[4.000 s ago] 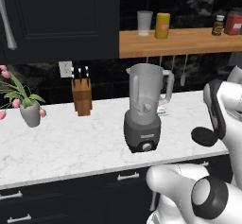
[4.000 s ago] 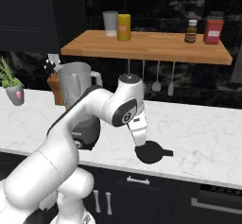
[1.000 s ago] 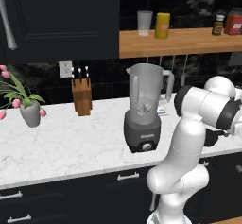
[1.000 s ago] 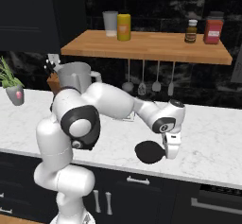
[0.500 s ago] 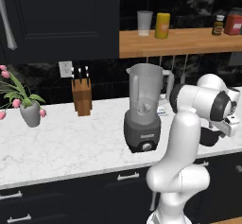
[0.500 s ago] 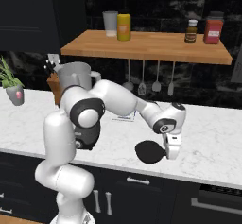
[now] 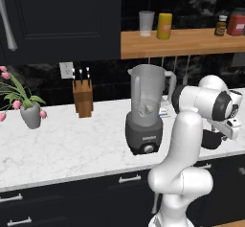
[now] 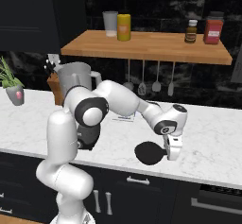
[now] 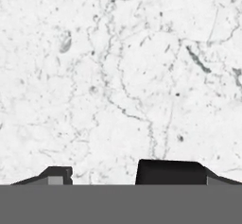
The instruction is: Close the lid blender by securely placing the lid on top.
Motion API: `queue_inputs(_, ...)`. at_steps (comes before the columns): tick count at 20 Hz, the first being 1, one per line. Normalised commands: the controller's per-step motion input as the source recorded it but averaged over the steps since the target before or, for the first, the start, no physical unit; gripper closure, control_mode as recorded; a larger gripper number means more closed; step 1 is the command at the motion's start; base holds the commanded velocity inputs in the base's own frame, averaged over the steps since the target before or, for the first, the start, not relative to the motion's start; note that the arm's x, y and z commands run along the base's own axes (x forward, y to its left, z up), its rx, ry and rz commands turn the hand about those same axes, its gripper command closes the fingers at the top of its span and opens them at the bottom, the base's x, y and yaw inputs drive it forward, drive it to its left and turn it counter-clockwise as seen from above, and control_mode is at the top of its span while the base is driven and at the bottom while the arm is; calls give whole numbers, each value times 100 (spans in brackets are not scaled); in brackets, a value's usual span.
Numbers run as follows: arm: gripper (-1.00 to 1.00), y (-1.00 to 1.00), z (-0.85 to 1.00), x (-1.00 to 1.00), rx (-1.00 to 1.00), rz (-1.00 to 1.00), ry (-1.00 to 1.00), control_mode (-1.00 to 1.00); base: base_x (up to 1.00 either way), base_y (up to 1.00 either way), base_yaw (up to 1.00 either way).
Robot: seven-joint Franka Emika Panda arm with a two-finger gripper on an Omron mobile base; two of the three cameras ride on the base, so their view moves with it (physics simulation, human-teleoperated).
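The blender point(image 7: 146, 110) is a clear greyish jar on a dark base with a front knob, and its mouth is uncovered. In the right base view its jar point(image 8: 75, 82) shows behind my arm. The lid point(image 8: 148, 153), a flat black disc, lies on the white marble counter to the blender's right; my arm partly hides it point(image 7: 211, 140) in the left base view. My gripper point(image 8: 171, 157) hangs low just at the lid's right edge. In the hand view my gripper point(image 9: 104, 173) is open, with the lid's black tab between the fingertips point(image 9: 169, 171).
A knife block point(image 7: 83, 98) and a pink-flower vase point(image 7: 30, 114) stand to the left on the counter point(image 7: 72, 147). A wooden shelf point(image 8: 146, 46) above carries a clear cup, a yellow cup and jars. Utensils point(image 8: 142, 83) hang beneath it.
The arm has swung its elbow over and brought the hand down to the right edge of the lid. The lid and blender have not moved.
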Motion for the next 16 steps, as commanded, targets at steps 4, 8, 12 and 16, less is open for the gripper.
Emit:
queue_inputs(4, 100, 10, -28, 3, 0, -3, 0, -100, 0, 0, 0)
queue_inputs(8, 100, 10, -8, 0, 0, 0, 1, -100, 0, 0, 0)
queue_inputs(12, 100, 0, 0, 0, 0, 0, 0, -100, 0, 0, 0)
queue_inputs(16, 100, 4, 3, -8, 0, 0, 0, -100, 0, 0, 0)
